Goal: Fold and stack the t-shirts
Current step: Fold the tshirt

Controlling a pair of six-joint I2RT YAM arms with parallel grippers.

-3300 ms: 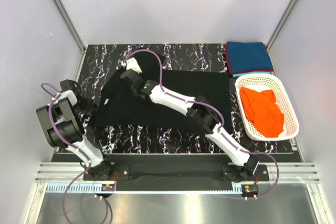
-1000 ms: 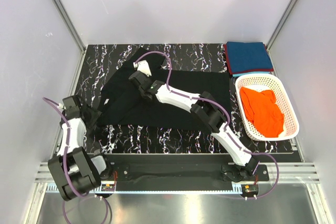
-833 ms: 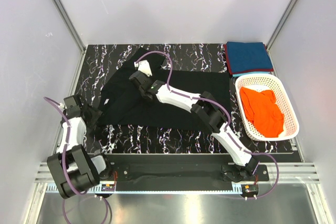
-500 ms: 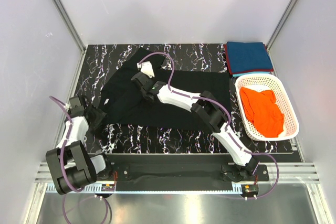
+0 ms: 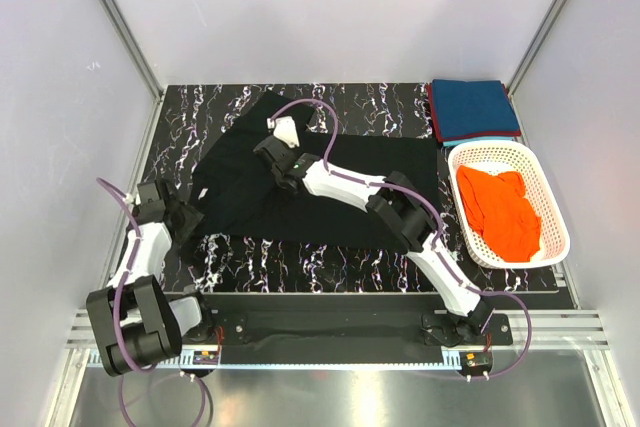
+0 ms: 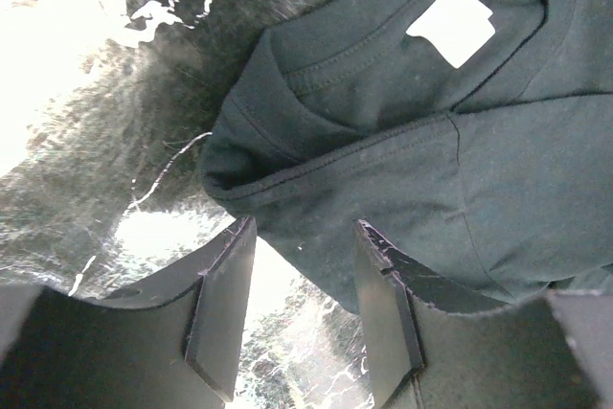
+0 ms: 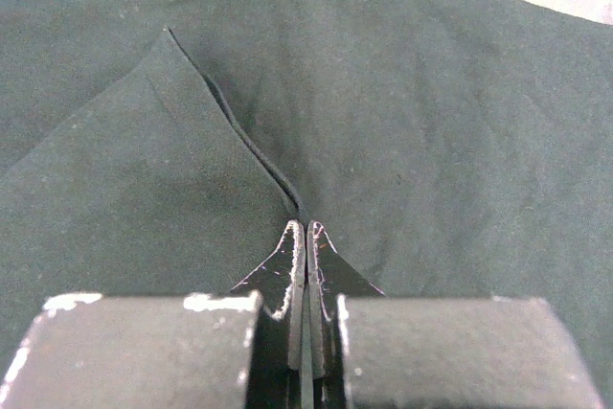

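Observation:
The black t-shirt (image 5: 392,157) lies spread on the marbled table, its left part bunched. My right gripper (image 5: 272,144) reaches over it and is shut on a folded edge of the black fabric (image 7: 431,93), low against the cloth. My left gripper (image 5: 186,219) is open at the shirt's near-left edge; in the left wrist view the collar with its white tag (image 6: 450,26) lies just ahead of the gripper (image 6: 302,237). The teal-blue t-shirt (image 5: 472,107) lies folded at the back right on the dark red one (image 5: 434,119). The orange t-shirt (image 5: 500,209) lies crumpled in the basket.
The white lattice basket (image 5: 551,209) stands at the right edge, just in front of the folded stack. Grey walls close in the table (image 5: 300,267) on the left, back and right. My right arm lies across the shirt's middle.
My left arm has come up a little and its gripper has moved right to the shirt's near-left edge. My right gripper has moved right and slightly nearer, dragging the black fabric with it.

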